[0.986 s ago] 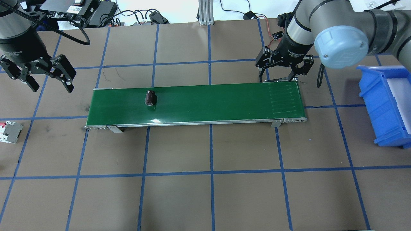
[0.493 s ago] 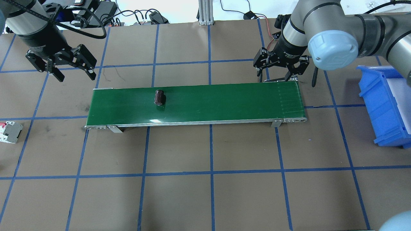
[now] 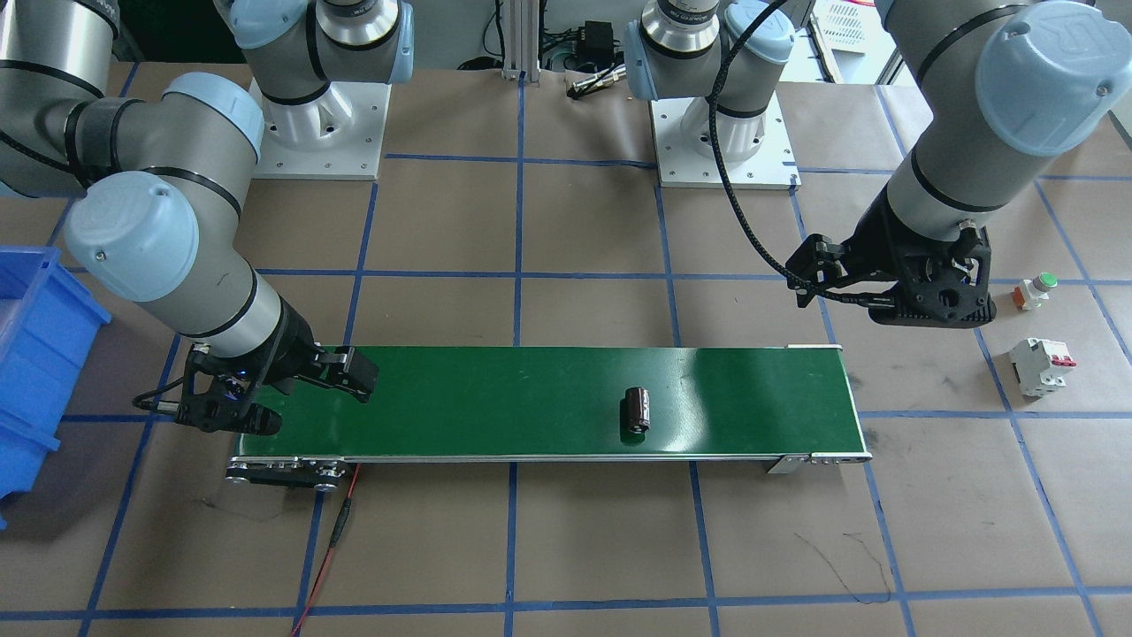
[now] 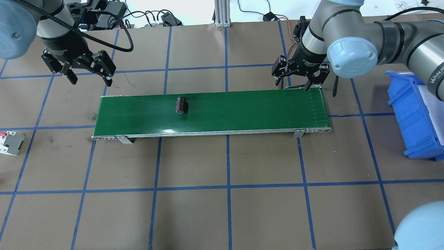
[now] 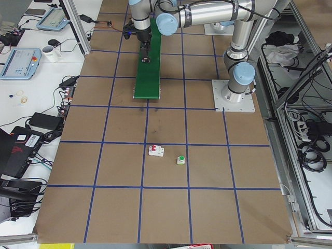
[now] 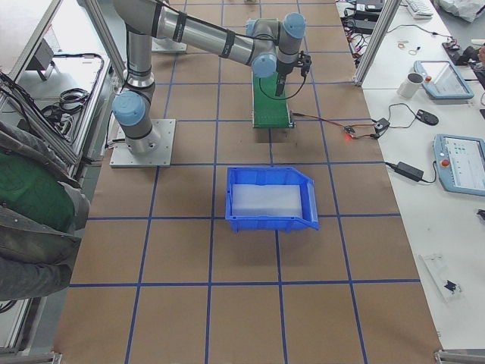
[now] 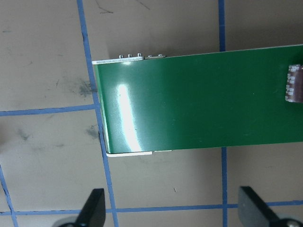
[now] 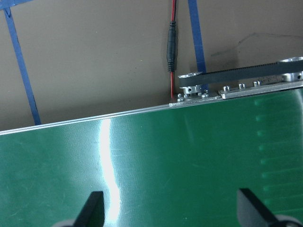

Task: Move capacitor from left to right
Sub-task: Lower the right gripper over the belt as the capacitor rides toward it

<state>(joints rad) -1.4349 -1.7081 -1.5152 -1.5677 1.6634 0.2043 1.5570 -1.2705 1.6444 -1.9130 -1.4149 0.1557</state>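
The capacitor (image 4: 181, 105) is a small dark ribbed cylinder lying on the green conveyor belt (image 4: 242, 111), left of its middle. It also shows in the front view (image 3: 637, 410) and at the right edge of the left wrist view (image 7: 296, 83). My left gripper (image 4: 91, 80) is open and empty, above the table just beyond the belt's left end, apart from the capacitor. My right gripper (image 4: 292, 85) is open and empty over the belt's far right corner. The right wrist view shows only bare belt between its fingers (image 8: 92, 208).
A white circuit breaker (image 4: 10, 143) with red switches lies on the table left of the belt. A green-capped push button (image 3: 1036, 290) stands near it. A blue bin (image 4: 416, 114) stands on the right. A red wire (image 8: 171, 42) runs from the belt's right end.
The capacitor has travelled right along the belt. My left gripper has moved right and away, to the belt's far left corner. My right gripper has shifted slightly left.
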